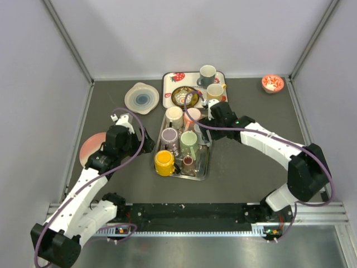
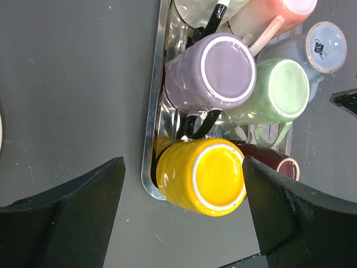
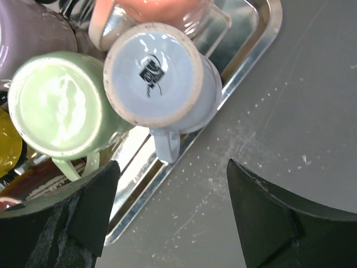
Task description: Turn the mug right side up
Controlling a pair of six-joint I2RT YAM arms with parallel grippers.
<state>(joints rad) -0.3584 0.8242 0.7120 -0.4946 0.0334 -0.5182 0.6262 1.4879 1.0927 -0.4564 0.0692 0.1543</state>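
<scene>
Pale blue mug (image 3: pixel 153 78): base-up in steel tray (image 3: pixel 251 33), handle at six o'clock; not yet gripped or turned. Right gripper (image 3: pixel 173 184) spread above it; left gripper (image 2: pixel 183 184) spread left of the tray.

Seven mugs (image 2: pixel 215 72) (image 2: pixel 209 176) (image 2: pixel 276 89) (image 2: pixel 326 47) (image 2: pixel 279 162) (image 2: pixel 273 14) (image 2: pixel 187 6) fill the steel tray (image 2: pixel 149 139) at centre; two more mugs (image 1: pixel 207 72) (image 1: pixel 215 91) sit on the strawberry tray (image 1: pixel 170 84) at twelve o'clock. Two plates (image 1: pixel 141 97) (image 1: pixel 92 148), two bowls (image 1: pixel 184 96) (image 1: pixel 273 84).

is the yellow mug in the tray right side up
No, the yellow mug shows its closed base upward in the metal tray.

Bright even light; glare on steel tray (image 3: pixel 245 39); soft shadows.
</scene>
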